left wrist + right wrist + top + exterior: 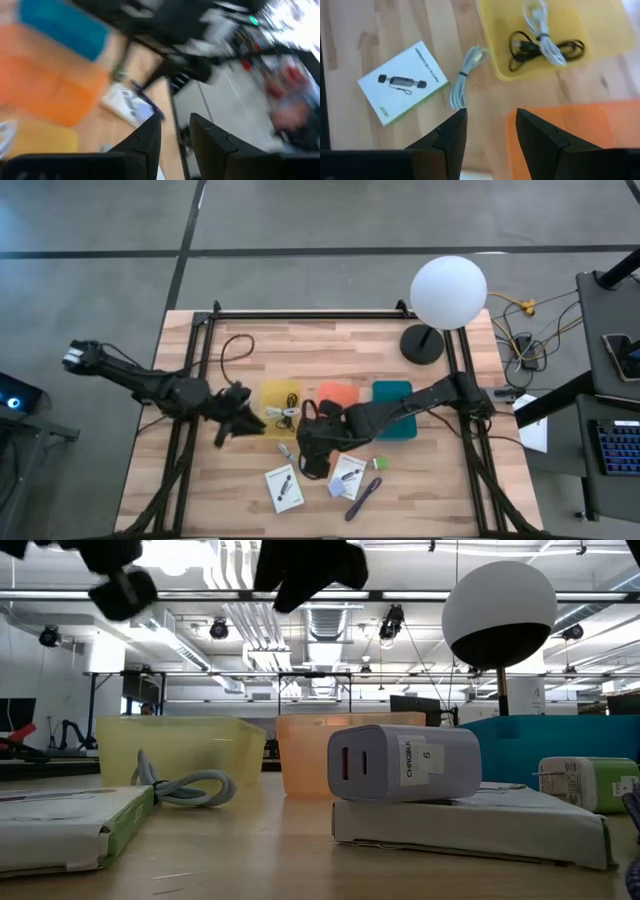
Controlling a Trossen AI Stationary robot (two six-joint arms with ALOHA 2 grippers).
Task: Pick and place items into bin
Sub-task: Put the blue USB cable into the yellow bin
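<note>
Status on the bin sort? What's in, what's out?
Done: two coiled cables lie in the yellow bin. In hand: nothing; left gripper and right gripper are open and empty. Left: grey cable, boxed cards, white charger, purple strap.

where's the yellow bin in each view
High view: yellow bin, table middle, left of the orange bin.
Low view: left of centre, behind a grey cable.
Left wrist view: blurred yellow patch at the lower left.
Right wrist view: upper right, holding coiled cables.
Shared landmark: the orange bin beside it.
</note>
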